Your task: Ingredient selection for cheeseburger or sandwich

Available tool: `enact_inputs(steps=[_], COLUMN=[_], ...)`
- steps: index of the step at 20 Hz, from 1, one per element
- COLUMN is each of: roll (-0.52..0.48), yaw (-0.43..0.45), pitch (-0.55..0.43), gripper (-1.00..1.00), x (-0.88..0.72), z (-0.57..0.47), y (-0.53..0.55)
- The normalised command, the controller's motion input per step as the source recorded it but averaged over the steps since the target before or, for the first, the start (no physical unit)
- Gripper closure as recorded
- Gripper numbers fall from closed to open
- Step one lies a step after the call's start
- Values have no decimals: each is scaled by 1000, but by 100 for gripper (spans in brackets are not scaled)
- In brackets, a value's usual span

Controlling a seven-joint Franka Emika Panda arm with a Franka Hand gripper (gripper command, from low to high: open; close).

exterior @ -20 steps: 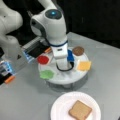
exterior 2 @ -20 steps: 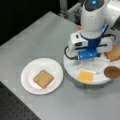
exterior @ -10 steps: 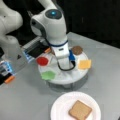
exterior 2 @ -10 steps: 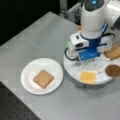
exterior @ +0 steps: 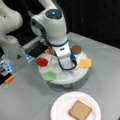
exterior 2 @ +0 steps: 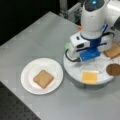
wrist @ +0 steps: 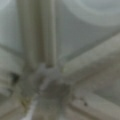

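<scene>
1. Ingredients lie around the gripper on a round white divided tray; the gripper is down over the tray's middle, and whether its jaws are apart or together cannot be told — the arm's body hides them in both front views.
2. Wrist view: only the tray's pale ridges meeting at a hub, seen very close; no food piece shows there.
3. Just beside the gripper, toward a front view's right, sits a yellow-orange cheese square, which also shows in a front view below the gripper.
4. Toward a front view's left of the gripper lie a red disc and, lower, a green disc, each in its own compartment.
5. A brown round patty sits behind the gripper, at the tray's far rim.
6. A toast square rests on the tray to the gripper's right in a front view, partly behind the arm.
7. Well apart from the gripper, toward a front view's bottom, a white paper plate holds one toast square — the sandwich so far, nothing stacked on it.
8. All stands on a grey table.
</scene>
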Motion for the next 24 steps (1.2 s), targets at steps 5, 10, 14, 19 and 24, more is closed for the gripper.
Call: enact_inputs(steps=[5,10,14,19,24], roll=[56,41,33,11,-90], yaw=[13,-18,-30,-62,-131], pitch=[60,63,60,82,122], gripper=[-100,-100,-100,-100,-100], x=[-60,-39,-12,-22,-35], z=[70,108,117,149,335], y=[17,44,47,58,53])
